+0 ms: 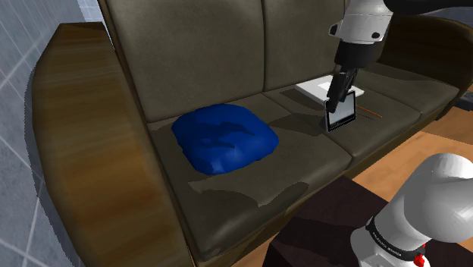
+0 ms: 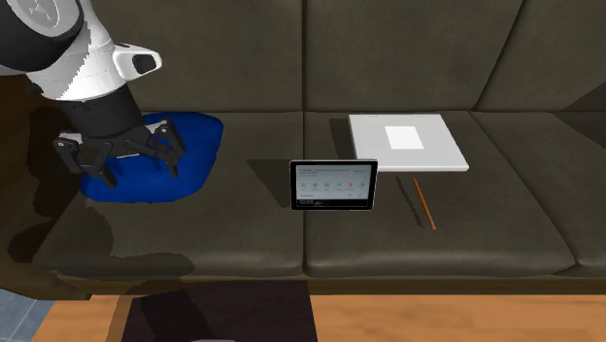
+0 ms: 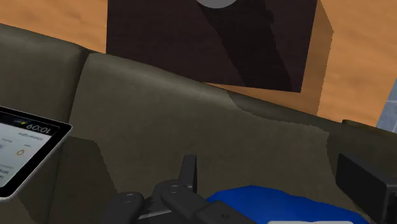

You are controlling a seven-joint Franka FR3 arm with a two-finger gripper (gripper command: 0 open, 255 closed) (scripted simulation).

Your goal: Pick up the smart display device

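Shoulder view: you see the hand [image 1: 337,97] up over the sofa [image 1: 227,190], overlapping the smart display [image 1: 342,116], which stands beside a white pad [image 1: 314,89].
2nd ext. view: hand's fingers spread, gripping nothing, above the blue cushion [image 2: 199,146]; display on the middle seat.
Wrist view: display sits off to one side of the fingers.

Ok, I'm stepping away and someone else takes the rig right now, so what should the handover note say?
Pincer: open, holding nothing, in the air; in the second exterior view it appears over the blue cushion.
Smart display: on the sofa seat, screen showing, between the blue cushion and a flat white board; not touched.
Done: no grasp yet.
Left: move the pincer to the smart display, close on it, lift.
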